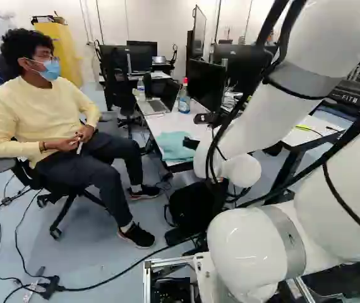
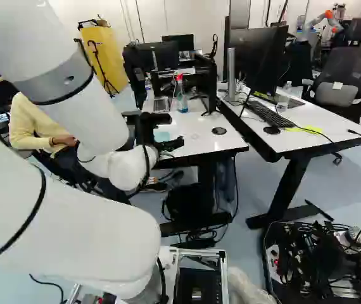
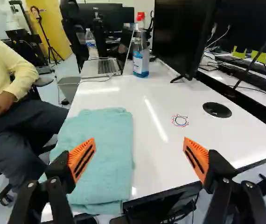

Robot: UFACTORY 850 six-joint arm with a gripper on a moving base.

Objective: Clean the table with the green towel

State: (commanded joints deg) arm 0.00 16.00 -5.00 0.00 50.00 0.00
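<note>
Glossy white tabletop (image 3: 151, 154) with paler streaks of reflected light; towel (image 3: 100, 149) in plain, soft blue-green at its near left corner; silver-grey laptop (image 3: 100, 68) with dark keys towards the far left corner; spray bottle (image 3: 141, 58), clear above blue, with a red and white top and a blue and white label, near the far edge; plain black disc (image 3: 217, 109) by the right edge; small ring mark (image 3: 180, 120) between disc and towel, a dark blue circle inside a jagged red and blue outline; black gripper (image 2: 175, 130) with orange pads (image 3: 82, 157) striped by dark slots.
</note>
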